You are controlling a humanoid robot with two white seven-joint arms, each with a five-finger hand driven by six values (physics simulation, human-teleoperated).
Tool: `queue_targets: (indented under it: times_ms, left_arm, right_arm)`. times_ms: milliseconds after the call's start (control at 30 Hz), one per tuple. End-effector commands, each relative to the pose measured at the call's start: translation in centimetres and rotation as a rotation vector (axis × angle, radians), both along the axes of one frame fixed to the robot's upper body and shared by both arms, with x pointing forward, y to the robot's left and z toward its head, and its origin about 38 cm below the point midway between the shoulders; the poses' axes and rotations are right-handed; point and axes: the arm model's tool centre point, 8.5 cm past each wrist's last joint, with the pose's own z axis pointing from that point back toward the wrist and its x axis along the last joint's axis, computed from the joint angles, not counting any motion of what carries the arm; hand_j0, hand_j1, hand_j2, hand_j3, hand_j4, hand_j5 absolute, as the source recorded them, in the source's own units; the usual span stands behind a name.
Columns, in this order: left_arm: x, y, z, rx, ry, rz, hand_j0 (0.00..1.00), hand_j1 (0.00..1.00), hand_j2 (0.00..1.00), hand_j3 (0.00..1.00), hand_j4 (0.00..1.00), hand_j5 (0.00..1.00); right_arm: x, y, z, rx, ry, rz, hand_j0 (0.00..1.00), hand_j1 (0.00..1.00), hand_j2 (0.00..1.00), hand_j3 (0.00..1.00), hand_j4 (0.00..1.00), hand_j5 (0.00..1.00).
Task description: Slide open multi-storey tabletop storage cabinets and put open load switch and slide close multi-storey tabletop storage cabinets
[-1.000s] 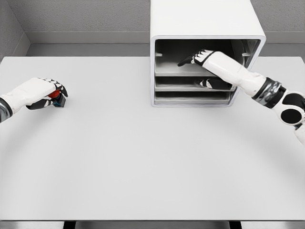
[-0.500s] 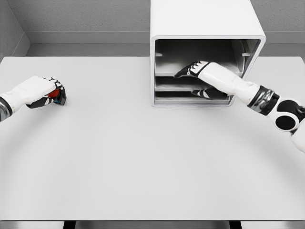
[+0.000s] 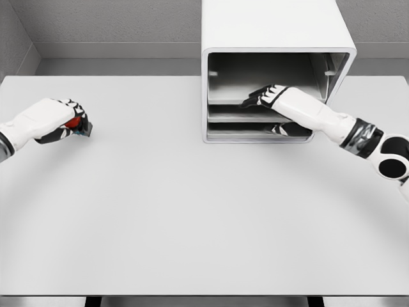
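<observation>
The white storage cabinet (image 3: 276, 25) stands at the back of the table, its front open onto metal shelves. My right hand (image 3: 263, 97) reaches into the opening from the right, fingers extended flat at the front edge of the upper shelf (image 3: 231, 101), holding nothing. At the far left my left hand (image 3: 59, 121) is curled around the load switch (image 3: 78, 125), a small red and blue-black part, held just above the tabletop.
The grey table (image 3: 192, 204) stretches wide in front of the cabinet. A grey wall runs behind it. The cabinet's lower shelves (image 3: 236, 131) sit under my right forearm.
My right hand has come down from the top compartment to the upper shelf's front edge. The left hand lifted and turned the load switch slightly.
</observation>
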Motion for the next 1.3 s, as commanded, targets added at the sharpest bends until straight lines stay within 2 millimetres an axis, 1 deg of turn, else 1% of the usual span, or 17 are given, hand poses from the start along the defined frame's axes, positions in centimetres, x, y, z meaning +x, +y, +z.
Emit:
queue_targets:
  times_ms: [0,67,167,300,500,600,800,833,867,900,1000,1067,1100,1267]
  left_arm:
    - [-0.2,-0.3,1.2,-0.026,-0.035,-0.013,0.36,0.36,0.36,0.36,0.36,0.36]
    - [-0.4,-0.4,1.5,-0.027,-0.046,-0.018,0.36,0.36,0.36,0.36,0.36,0.36]
    - [-1.1,-0.6,1.9,-0.031,-0.065,-0.025,0.36,0.36,0.36,0.36,0.36,0.36]
    - [-1.6,-0.8,2.3,-0.034,-0.08,-0.036,0.36,0.36,0.36,0.36,0.36,0.36]
    - [-2.6,-1.2,3.1,-0.047,-0.113,-0.053,0.36,0.36,0.36,0.36,0.36,0.36]
    - [-3.0,-1.5,3.2,-0.057,-0.12,-0.066,0.36,0.36,0.36,0.36,0.36,0.36]
    - [-3.7,-2.4,4.1,-0.058,-0.152,-0.094,0.37,0.37,0.37,0.37,0.37,0.37]
    - [-4.1,-2.7,4.3,-0.051,-0.161,-0.102,0.37,0.37,0.37,0.37,0.37,0.37]
    - [-4.6,-2.5,4.5,-0.049,-0.171,-0.098,0.37,0.37,0.37,0.37,0.37,0.37]
    - [-5.2,-2.4,4.5,-0.046,-0.175,-0.096,0.37,0.37,0.37,0.37,0.37,0.37]
    - [-5.3,-2.7,4.7,-0.046,-0.183,-0.101,0.37,0.37,0.37,0.37,0.37,0.37]
    - [-5.4,-2.8,4.9,-0.05,-0.19,-0.107,0.37,0.37,0.37,0.37,0.37,0.37]
    - [-5.5,-2.9,5.1,-0.049,-0.195,-0.111,0.37,0.37,0.37,0.37,0.37,0.37]
    - [-6.0,-3.4,5.6,-0.065,-0.211,-0.132,0.37,0.37,0.37,0.37,0.37,0.37]
  right_arm:
    - [-0.3,-0.2,0.6,0.002,-0.01,0.006,0.8,0.8,0.8,0.8,0.8,0.8]
    - [-0.5,-0.2,0.1,-0.001,0.002,0.007,0.8,0.8,0.8,0.8,0.8,0.8]
    - [-1.2,0.1,0.5,-0.001,-0.008,0.03,0.8,0.8,0.8,0.8,0.8,0.8]
    - [-2.1,-0.1,1.1,-0.011,-0.019,0.051,0.8,0.8,0.8,0.8,0.8,0.8]
    - [-3.4,-0.7,1.4,-0.026,-0.02,0.065,0.8,0.8,0.8,0.8,0.8,0.8]
    - [-3.8,-0.6,1.2,-0.024,-0.016,0.072,0.81,0.81,0.81,0.81,0.81,0.81]
    - [-4.1,-1.1,1.5,-0.037,-0.02,0.072,0.81,0.81,0.81,0.81,0.81,0.81]
    - [-4.5,-1.3,1.6,-0.045,-0.018,0.076,0.81,0.81,0.81,0.81,0.81,0.81]
    - [-4.8,-1.3,1.9,-0.035,-0.029,0.078,0.81,0.81,0.81,0.81,0.81,0.81]
    - [-5.0,-1.7,1.6,-0.026,-0.023,0.065,0.81,0.81,0.81,0.81,0.81,0.81]
    - [-5.2,-1.8,1.4,-0.023,-0.017,0.061,0.81,0.81,0.81,0.81,0.81,0.81]
    - [-5.4,-1.5,1.7,-0.021,-0.023,0.073,0.81,0.81,0.81,0.81,0.81,0.81]
    - [-5.6,-1.8,2.1,-0.032,-0.029,0.075,0.81,0.81,0.81,0.81,0.81,0.81]
    - [-6.2,-1.8,2.2,-0.037,-0.028,0.086,0.81,0.81,0.81,0.81,0.81,0.81]
